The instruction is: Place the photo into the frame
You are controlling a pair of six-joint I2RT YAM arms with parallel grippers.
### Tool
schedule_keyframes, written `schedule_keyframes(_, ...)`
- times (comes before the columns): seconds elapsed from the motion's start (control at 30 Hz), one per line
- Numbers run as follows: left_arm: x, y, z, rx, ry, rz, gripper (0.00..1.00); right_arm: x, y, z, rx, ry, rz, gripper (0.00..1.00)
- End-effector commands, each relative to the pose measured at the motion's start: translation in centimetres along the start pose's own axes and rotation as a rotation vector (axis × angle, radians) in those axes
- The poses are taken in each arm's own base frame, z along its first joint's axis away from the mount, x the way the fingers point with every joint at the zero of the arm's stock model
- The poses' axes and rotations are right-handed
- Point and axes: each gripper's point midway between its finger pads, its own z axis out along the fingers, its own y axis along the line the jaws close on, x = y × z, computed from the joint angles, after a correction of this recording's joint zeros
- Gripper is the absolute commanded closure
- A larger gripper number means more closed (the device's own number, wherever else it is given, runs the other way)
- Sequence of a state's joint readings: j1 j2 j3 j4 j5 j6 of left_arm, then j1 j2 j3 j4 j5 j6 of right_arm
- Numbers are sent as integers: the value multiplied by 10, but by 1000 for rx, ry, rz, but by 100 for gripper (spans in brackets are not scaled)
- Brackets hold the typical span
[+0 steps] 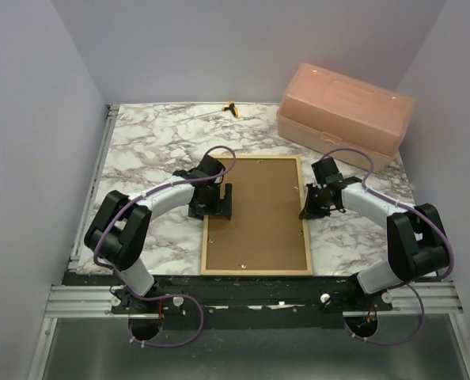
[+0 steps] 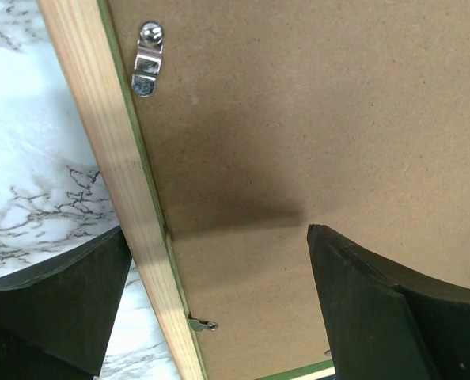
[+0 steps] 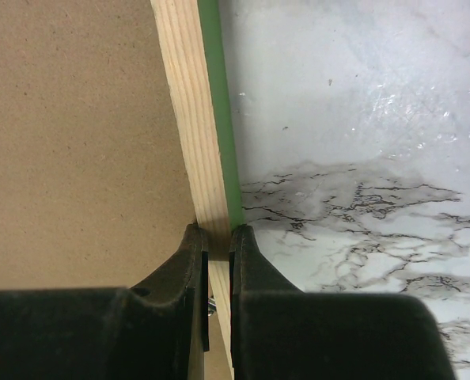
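Top external view has the frame [image 1: 256,272] face down on the bench [image 1: 156,142], backing [image 1: 259,214] seated, photo hidden, right gripper [image 1: 306,210] pinching its right rail, left gripper [image 1: 217,207] spread wide over the left rail; I'd hold that pinch steady while working the clips [image 2: 146,59].

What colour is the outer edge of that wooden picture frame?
Green, on the thin-railed light-wood rectangular frame; clearest in the right wrist view.

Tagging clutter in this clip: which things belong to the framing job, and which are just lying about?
Job: frame, its brown backing panel, left hand open over one rail, right hand pinching the other rail.
Lying about: pink box, small yellow item at the back.
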State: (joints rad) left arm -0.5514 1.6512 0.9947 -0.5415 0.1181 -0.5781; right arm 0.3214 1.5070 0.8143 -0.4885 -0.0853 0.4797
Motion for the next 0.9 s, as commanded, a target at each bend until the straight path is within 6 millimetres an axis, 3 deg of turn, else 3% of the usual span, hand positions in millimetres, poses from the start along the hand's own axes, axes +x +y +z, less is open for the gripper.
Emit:
schedule_keyframes(0.0, 4, 9, -5, -65, 30, -76, 8, -5, -6, 0, 51, -21, 24, 100)
schedule_keyframes(0.13, -25, 33, -10, -178, -41, -116, 8, -1, -6, 0, 45, -17, 15, 100)
schedule_keyframes(0.4, -70, 37, -13, -255, -97, -98, 12, 3, -3, 5, 19, 4, 21, 100)
schedule_keyframes(0.57, -80, 35, -4, -266, -79, -71, 19, 3, -4, 6, 25, 4, 20, 100)
schedule_keyframes(0.7, -82, 34, 5, -253, -64, -62, 35, 4, -4, 7, 27, 7, 22, 100)
schedule_keyframes(0.87, -95, 35, 9, -266, -57, -51, 42, 6, -4, 8, 24, 13, 22, 100)
